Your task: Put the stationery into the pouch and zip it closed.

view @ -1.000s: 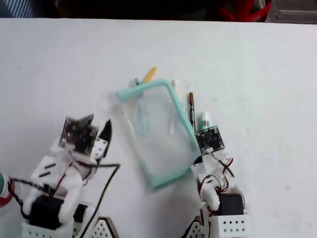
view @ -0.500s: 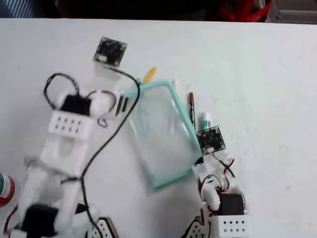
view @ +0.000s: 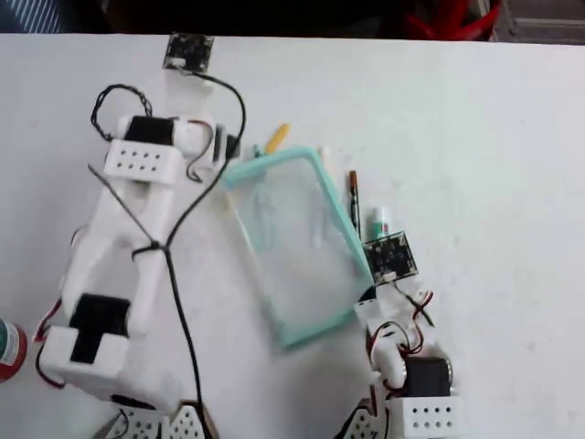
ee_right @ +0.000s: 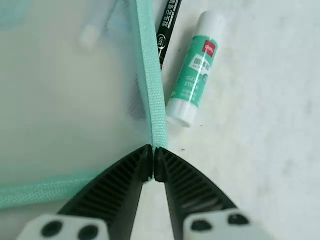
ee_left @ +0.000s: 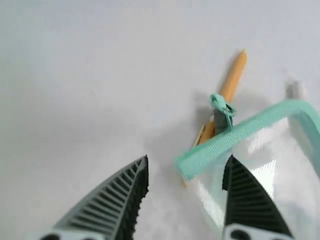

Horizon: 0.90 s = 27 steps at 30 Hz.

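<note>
Bench: a white bench (view: 484, 128) carries everything, with both arms based at its near edge.
Pouch: the pouch (view: 294, 245) is clear with a teal zip band and lies flat and slanted in the middle of the bench, between the two arms.
Left gripper: the left gripper (ee_left: 188, 160) has its jaws spread wide at the pouch's far corner. One finger is over the clear wall just inside the teal band and the other is over bare bench. I cannot tell whether either one touches.
Right gripper: the right gripper (ee_right: 153, 150) is pinched tight on the pouch's teal band, at the near end of the long side that faces the glue stick.
Zip pull: a teal zip pull (ee_left: 220, 107) sits at the far corner, just beyond the band and against the orange pen.
Orange pen: the orange pen (ee_left: 228, 90) lies on the bench outside the pouch. Its nearer end is tucked under the corner band and its tip points away.
Black pen: the black pen (ee_right: 168, 29) lies outside the pouch, right along the teal side.
Glue stick: the glue stick (ee_right: 195, 70), white and green, lies on the bench just beside the black pen, on the side away from the pouch.
Inside the pouch: something pale (ee_right: 95, 27) shows through the clear wall, too vague to name.
Bench edge: a red, white and green round thing (view: 7, 347) sits at the edge by the left arm's base.
</note>
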Available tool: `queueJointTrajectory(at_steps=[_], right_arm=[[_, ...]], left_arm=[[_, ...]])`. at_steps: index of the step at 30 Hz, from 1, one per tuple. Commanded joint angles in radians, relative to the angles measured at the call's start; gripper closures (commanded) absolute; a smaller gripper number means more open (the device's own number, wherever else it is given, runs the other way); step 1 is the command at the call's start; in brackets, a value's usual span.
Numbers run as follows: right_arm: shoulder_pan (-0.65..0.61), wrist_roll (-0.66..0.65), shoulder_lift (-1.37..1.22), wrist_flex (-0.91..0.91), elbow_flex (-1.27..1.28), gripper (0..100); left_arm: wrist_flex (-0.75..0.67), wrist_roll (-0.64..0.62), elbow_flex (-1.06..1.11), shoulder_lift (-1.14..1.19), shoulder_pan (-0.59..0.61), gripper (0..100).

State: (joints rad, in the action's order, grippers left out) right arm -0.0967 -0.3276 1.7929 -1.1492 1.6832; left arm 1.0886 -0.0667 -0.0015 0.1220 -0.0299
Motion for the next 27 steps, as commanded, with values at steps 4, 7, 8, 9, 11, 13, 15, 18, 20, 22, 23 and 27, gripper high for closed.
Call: queueJointTrajectory(at_steps=[4, 7, 8, 9, 11, 13, 15, 18, 20, 22, 23, 27], right_arm=[[0.008, -0.011, 0.008, 0.021, 0.006, 97.7], [0.008, -0.011, 0.008, 0.021, 0.006, 97.7], [0.008, -0.011, 0.008, 0.021, 0.006, 97.7], [0.008, -0.011, 0.008, 0.021, 0.006, 97.7], [0.008, -0.011, 0.008, 0.021, 0.006, 97.7], [0.007, -0.011, 0.008, 0.021, 0.006, 97.7], [0.005, -0.011, 0.008, 0.021, 0.006, 97.7], [0.005, -0.011, 0.008, 0.021, 0.006, 97.7], [0.005, -0.011, 0.008, 0.021, 0.006, 97.7], [0.005, -0.011, 0.008, 0.021, 0.006, 97.7], [0.007, -0.011, 0.008, 0.021, 0.006, 97.7], [0.008, -0.011, 0.008, 0.021, 0.006, 97.7]], left_arm=[[-0.149, -0.163, -0.209, 0.219, 0.042, 75], [-0.163, -0.127, -0.298, 0.351, 0.042, 75], [-0.161, -0.123, -0.336, 0.398, 0.042, 75], [-0.155, -0.123, -0.376, 0.446, 0.048, 75], [-0.137, -0.115, -0.456, 0.533, 0.051, 75], [-0.078, -0.1, -0.549, 0.608, 0.044, 75], [0.009, -0.087, -0.655, 0.676, 0.035, 75], [0.129, -0.087, -0.816, 0.769, 0.033, 75], [0.198, -0.087, -0.918, 0.832, 0.028, 75], [0.273, -0.087, -1.011, 0.888, 0.019, 75], [0.316, -0.084, -1.057, 0.911, 0.008, 75], [0.542, 0.054, -1.261, 0.978, -0.035, 75]])
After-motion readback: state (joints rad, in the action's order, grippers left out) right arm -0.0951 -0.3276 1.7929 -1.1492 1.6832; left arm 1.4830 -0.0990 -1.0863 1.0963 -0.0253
